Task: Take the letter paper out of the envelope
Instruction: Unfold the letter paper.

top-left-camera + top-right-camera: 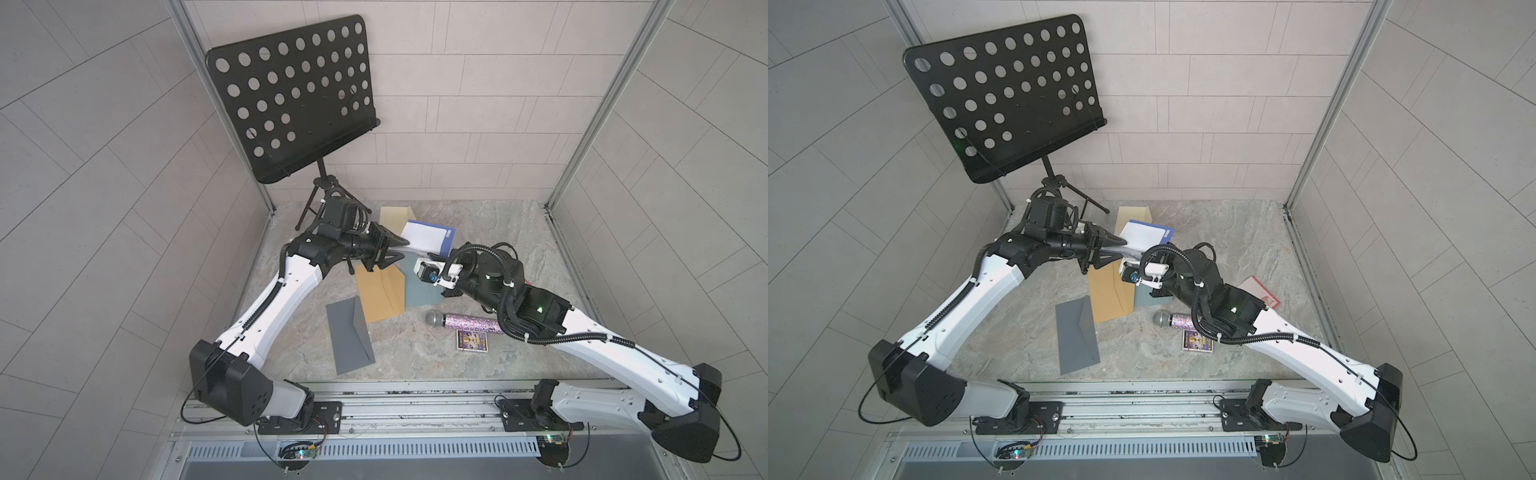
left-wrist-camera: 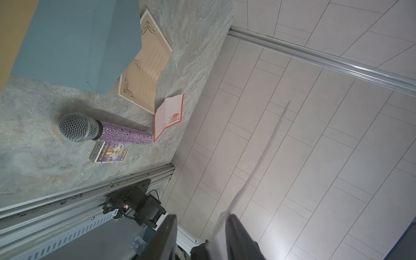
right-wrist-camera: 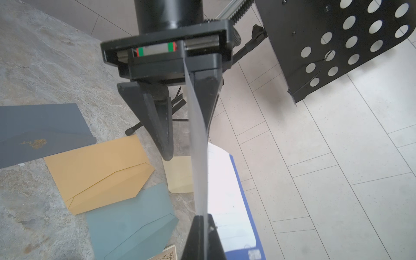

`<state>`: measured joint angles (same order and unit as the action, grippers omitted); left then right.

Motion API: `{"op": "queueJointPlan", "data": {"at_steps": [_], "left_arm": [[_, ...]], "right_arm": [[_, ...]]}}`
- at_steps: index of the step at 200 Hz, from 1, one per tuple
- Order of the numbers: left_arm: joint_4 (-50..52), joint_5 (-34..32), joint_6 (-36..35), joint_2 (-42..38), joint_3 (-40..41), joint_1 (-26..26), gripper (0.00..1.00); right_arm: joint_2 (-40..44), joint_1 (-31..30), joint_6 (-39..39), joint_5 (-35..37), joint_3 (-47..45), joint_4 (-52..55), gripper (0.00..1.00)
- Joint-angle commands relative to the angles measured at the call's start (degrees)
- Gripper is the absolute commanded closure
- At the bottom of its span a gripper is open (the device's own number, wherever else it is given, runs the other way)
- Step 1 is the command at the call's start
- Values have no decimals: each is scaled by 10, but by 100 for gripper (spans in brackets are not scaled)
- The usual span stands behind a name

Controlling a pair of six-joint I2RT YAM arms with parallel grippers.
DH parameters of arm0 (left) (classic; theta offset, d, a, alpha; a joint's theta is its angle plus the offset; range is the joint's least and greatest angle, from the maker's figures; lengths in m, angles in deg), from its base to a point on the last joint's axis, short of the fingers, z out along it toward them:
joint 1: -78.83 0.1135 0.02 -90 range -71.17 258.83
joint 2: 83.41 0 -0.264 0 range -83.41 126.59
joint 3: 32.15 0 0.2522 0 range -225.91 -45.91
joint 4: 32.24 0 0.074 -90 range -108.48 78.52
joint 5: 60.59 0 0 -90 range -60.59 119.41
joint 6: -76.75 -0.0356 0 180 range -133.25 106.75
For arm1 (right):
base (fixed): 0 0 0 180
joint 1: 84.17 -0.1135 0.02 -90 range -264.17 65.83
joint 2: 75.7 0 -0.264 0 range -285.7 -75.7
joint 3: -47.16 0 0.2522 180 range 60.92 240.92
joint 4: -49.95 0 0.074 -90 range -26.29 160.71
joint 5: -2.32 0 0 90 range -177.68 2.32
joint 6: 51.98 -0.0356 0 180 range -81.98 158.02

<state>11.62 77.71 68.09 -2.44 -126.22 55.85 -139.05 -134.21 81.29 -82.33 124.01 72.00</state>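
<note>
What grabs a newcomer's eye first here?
The big black perforated music stand at the back left. Mid-table, above scattered envelopes, a pale sheet is stretched in the air: the right gripper pinches it, and it runs between the parted jaws of the left gripper. A glittery purple microphone lies front right.

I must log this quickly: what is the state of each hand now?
Left hand: open, fingers either side of the paper sheet.
Right hand: closed, holding that paper sheet.
</note>
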Motion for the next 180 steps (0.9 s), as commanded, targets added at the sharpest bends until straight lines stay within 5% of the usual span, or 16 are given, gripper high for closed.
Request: {"op": "queueJointPlan", "data": {"at_steps": [1, 84, 128, 180], "left_arm": [[-29, -2, 15, 0, 2, 0, 67], [-59, -27, 25, -8, 8, 1, 100], [-123, -77, 17, -19, 0, 11, 100], [-161, -136, -47, -23, -15, 16, 100]], "right_arm": [[-1, -5, 4, 3, 11, -14, 100], [4, -8, -39, -2, 10, -5, 100], [4, 10, -239, 5, 70, 54, 47], [7, 65, -494, -57, 147, 134, 20]]}}
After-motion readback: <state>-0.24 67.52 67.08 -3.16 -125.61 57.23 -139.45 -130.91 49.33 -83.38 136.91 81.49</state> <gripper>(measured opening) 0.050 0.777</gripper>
